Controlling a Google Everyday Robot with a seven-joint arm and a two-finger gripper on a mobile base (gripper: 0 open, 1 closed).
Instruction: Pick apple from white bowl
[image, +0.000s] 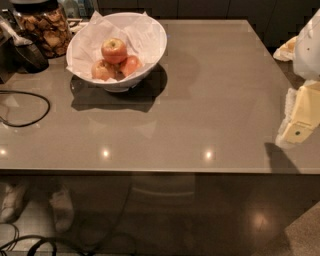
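Note:
The white bowl (148, 70) stands at the back left of the grey table, lined with crumpled white paper. The apple (114, 50), red with a yellow-green patch around its stem, sits on top of two paler orange-pink apples (102, 70) (130, 65) in the bowl. My gripper (299, 120), pale yellow below a white arm, is at the right edge of the view over the table's right side. It is far from the bowl and holds nothing that I can see.
A glass jar of brown snacks (46, 27) stands left of the bowl, beside a black object (29, 56). A black cable (30, 107) loops on the table's left. The table's front edge (150, 172) crosses the view. A yellow-white part of my arm shows at the far right.

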